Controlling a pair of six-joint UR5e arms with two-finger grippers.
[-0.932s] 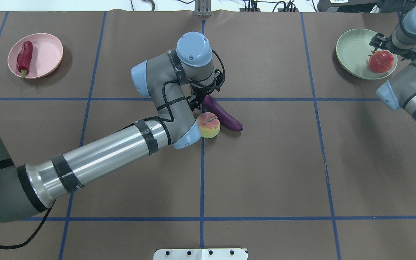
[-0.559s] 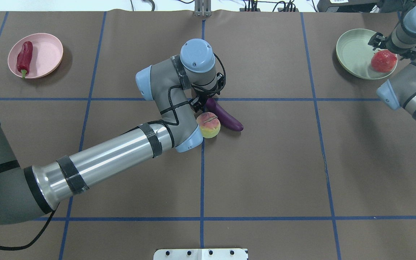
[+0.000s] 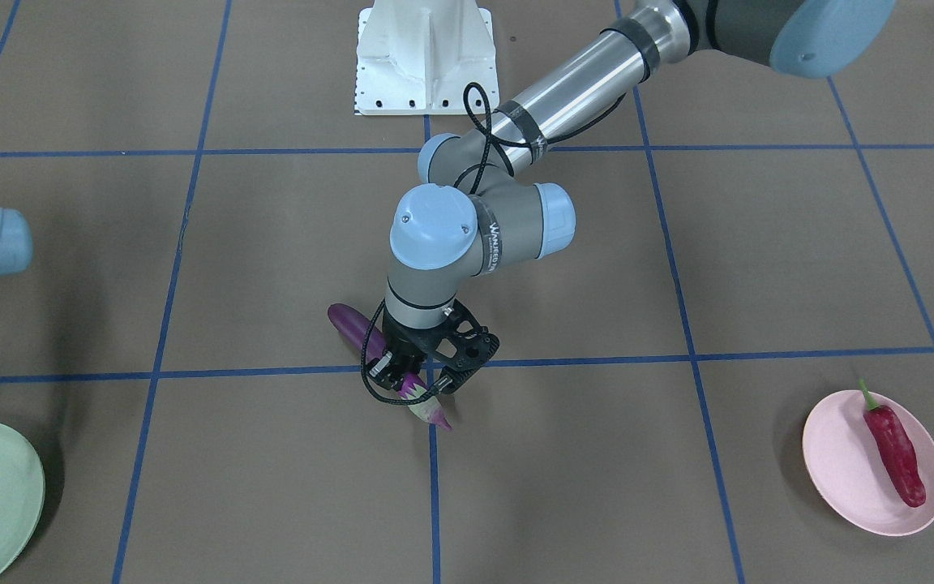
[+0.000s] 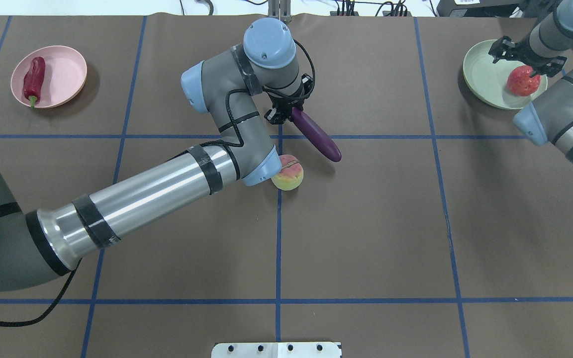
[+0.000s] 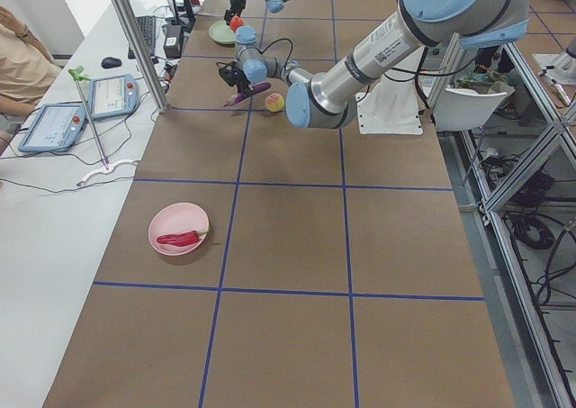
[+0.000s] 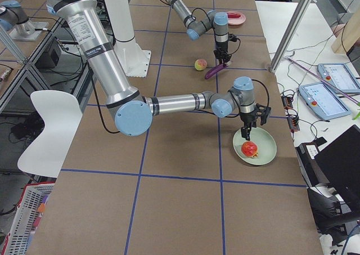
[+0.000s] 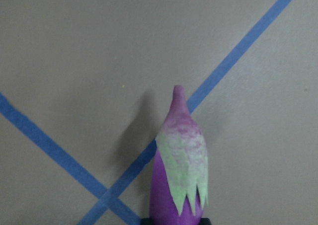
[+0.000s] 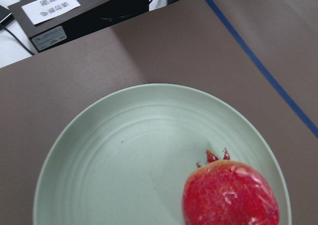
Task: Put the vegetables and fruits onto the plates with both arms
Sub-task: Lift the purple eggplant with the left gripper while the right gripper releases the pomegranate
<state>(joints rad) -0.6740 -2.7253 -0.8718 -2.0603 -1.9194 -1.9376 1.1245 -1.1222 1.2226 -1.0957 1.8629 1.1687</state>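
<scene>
My left gripper [image 4: 284,113] is shut on the cap end of the purple eggplant [image 4: 317,135] and holds it tilted, clear of the table; it also shows in the front view [image 3: 348,323] and left wrist view [image 7: 181,160]. The whole peach [image 4: 289,174] lies on the table beside my left arm's wrist. The red chili [image 4: 34,79] lies on the pink plate [image 4: 65,67]. The red bumpy ball fruit [image 4: 523,82] sits on the mint green plate [image 4: 483,74], also in the right wrist view [image 8: 228,195]. My right gripper [image 4: 526,57] is open and empty above it.
The white base block [image 3: 426,57] stands at the robot's side of the table. Blue tape lines divide the brown tabletop. A metal post [image 4: 279,12] stands at the far edge. Tablets and cables [image 5: 85,111] lie beyond the far edge.
My left gripper has lifted the eggplant off the table and carried it away from the peach toward the far edge. My right gripper has risen and turned above the red fruit.
</scene>
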